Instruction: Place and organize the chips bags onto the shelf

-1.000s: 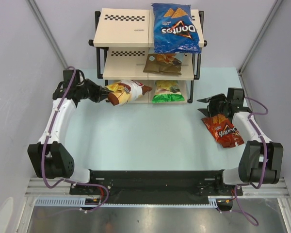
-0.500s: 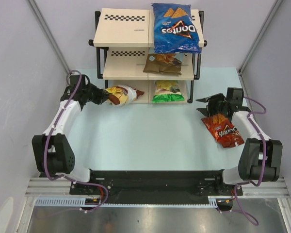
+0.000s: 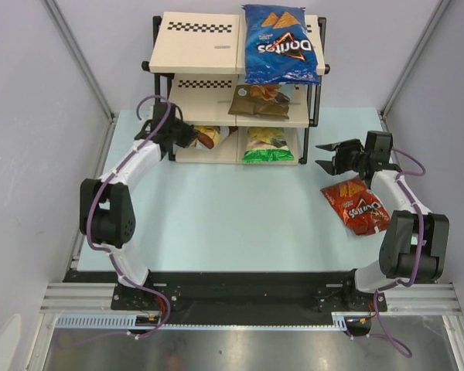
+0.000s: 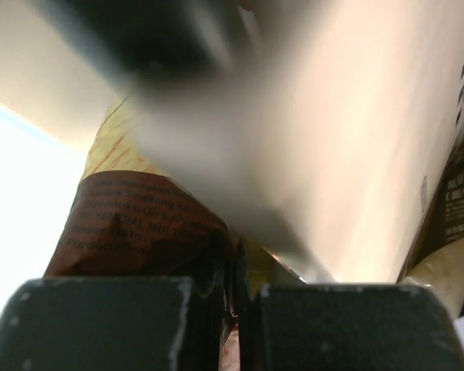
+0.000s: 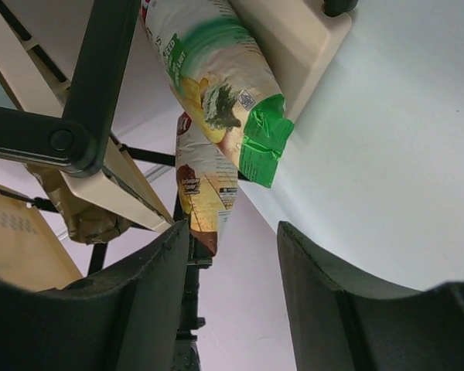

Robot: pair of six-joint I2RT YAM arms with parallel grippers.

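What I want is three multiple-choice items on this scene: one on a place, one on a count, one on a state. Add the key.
1. Where is the red Doritos bag? A) top board B) on the table C) bottom tier
2. How many bags lie on the top board of the shelf? A) one B) two C) three
3. The left gripper is: A) open, empty B) shut on the brown-and-yellow bag C) out of view
Key: 1 B, it lies flat on the table, off the shelf; 2 A, only the blue Doritos bag is there; 3 B, the wrist view shows it pinching the bag's edge.
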